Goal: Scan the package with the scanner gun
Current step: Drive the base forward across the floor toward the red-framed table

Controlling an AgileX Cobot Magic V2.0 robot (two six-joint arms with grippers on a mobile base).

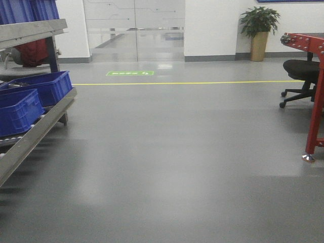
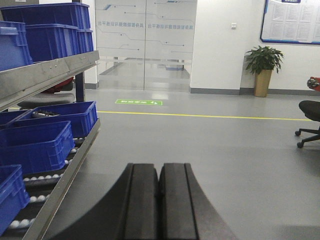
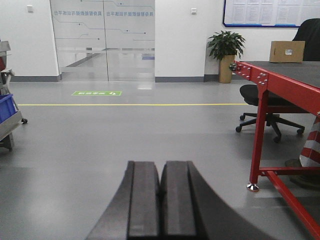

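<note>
My left gripper shut tight on nothing, my right gripper likewise closed and empty, box well off on table, blue bins left.

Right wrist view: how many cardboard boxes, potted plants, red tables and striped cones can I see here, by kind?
Cardboard box: 1
Potted plant: 1
Red table: 1
Striped cone: 1
Total: 4

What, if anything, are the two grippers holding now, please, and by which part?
Nothing: left gripper and right gripper are both shut empty; the package sits on the red table.
</note>
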